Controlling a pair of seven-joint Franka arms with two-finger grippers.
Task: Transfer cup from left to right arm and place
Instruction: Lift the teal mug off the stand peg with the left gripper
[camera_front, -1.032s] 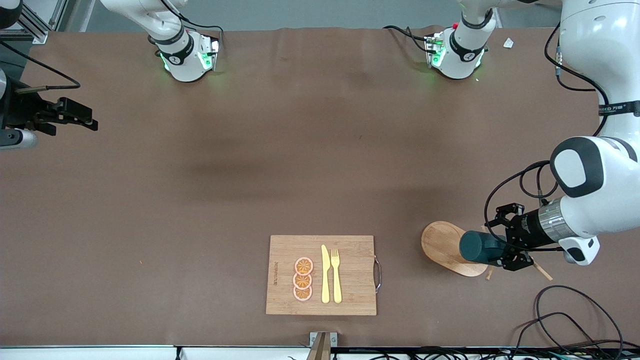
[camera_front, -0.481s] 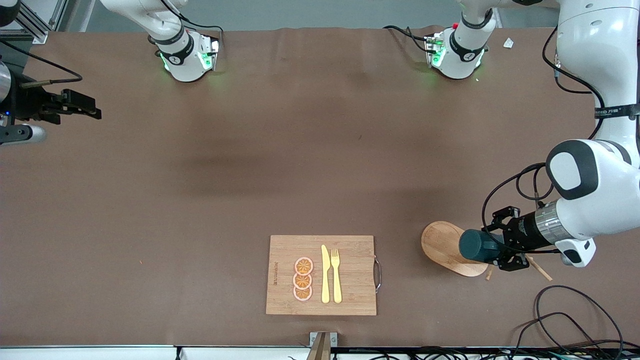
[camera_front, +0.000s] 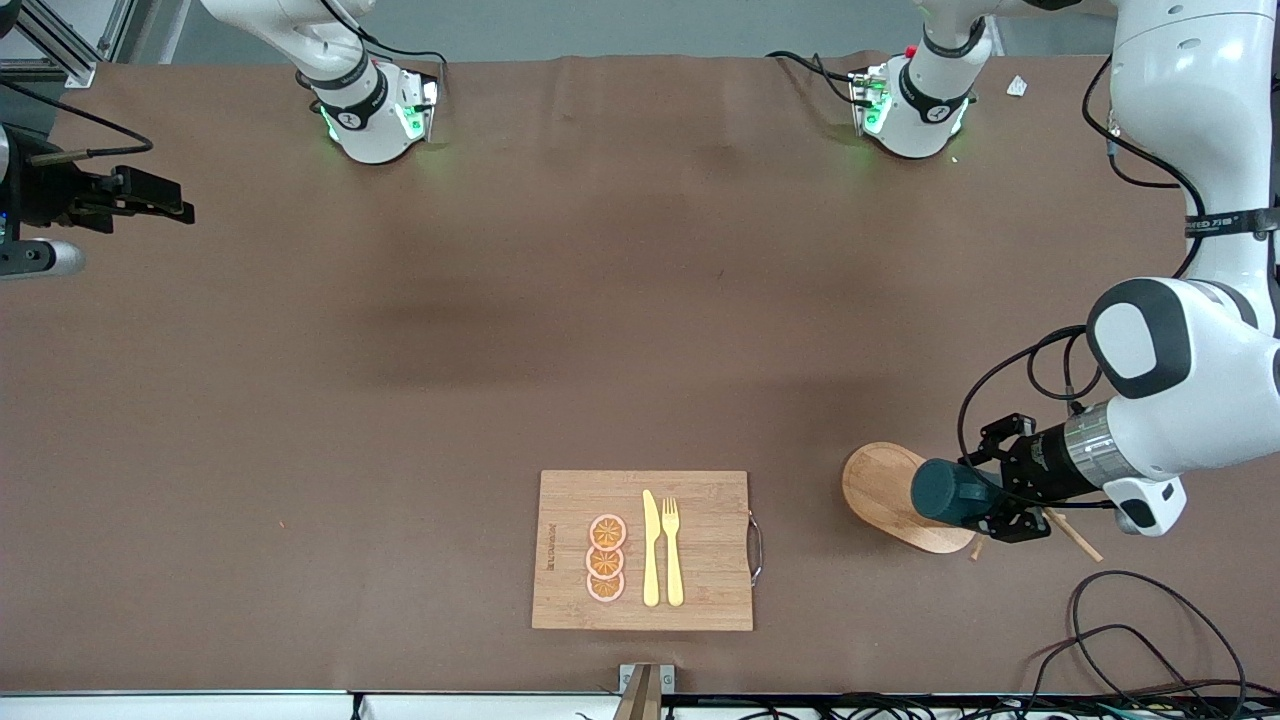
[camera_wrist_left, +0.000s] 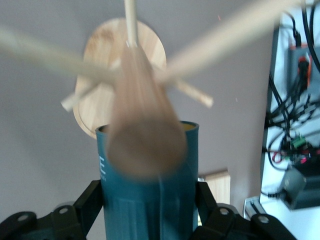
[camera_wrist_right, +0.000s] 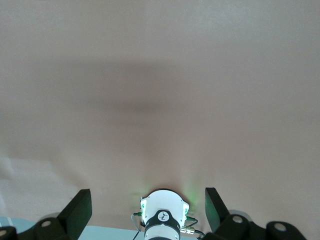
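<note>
1. Cup (camera_front: 948, 492): lying sideways in the clenched left gripper (camera_front: 985, 497), over the rack (camera_front: 890, 495) base, a peg apparently inside its mouth (camera_wrist_left: 187, 127).
2. Snag risk: pulling off-axis could catch the rim on the peg and tip the rack (pegs crowd the wrist view).
3. Slip risk: the grip sits around the cup's middle; a jolt could twist it loose.
4. Right gripper (camera_front: 150, 200): fingers spread, waiting well apart at its own table end; a mistimed handover could drop the cup.
</note>
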